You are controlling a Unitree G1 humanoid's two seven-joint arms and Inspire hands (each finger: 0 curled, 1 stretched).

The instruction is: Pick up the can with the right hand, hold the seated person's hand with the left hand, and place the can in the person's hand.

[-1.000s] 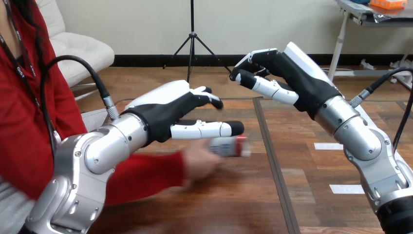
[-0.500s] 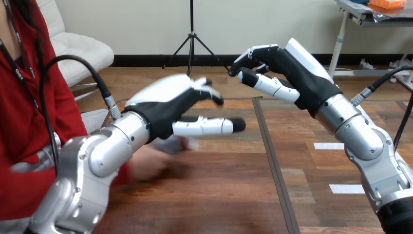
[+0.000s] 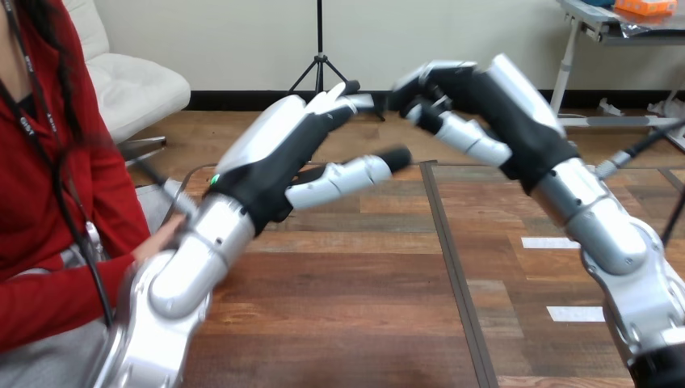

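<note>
Well, both robot hands hang in the air above the far half of the tabletop point(image 3: 347, 307), close together. The left hand point(image 3: 283, 162) is up high over the far edge, left of the dark seam point(image 3: 454, 275) that runs across the wood from the far edge to the near edge. Its fingers are stretched out straight and slant upward to the right. The thumb point(image 3: 355, 172) sticks out below them toward the seam. The hand is open and carries nothing.

The right hand point(image 3: 485, 105) is at about the same height, over the far edge just right of the seam, with its white back turned up. Its fingers point(image 3: 464, 137) are curled in toward the palm with nothing inside them, and it is a partly open, empty hand. The left hand's fingertips reach right up to those curled fingers; whether they touch I cannot tell.

Down at the tabletop's left edge the person's hand point(image 3: 161, 234) pokes out just behind the left forearm point(image 3: 198, 259). It is low, close to the wood and well apart from both robot hands. That forearm hides most of it, so I cannot tell whether the can lies in it, nor where the can is.

The right forearm point(image 3: 598, 226) comes up from the near right corner. Two white tape marks point(image 3: 545, 242) lie on the wood beside it, near the right edge, one farther and one nearer.
</note>
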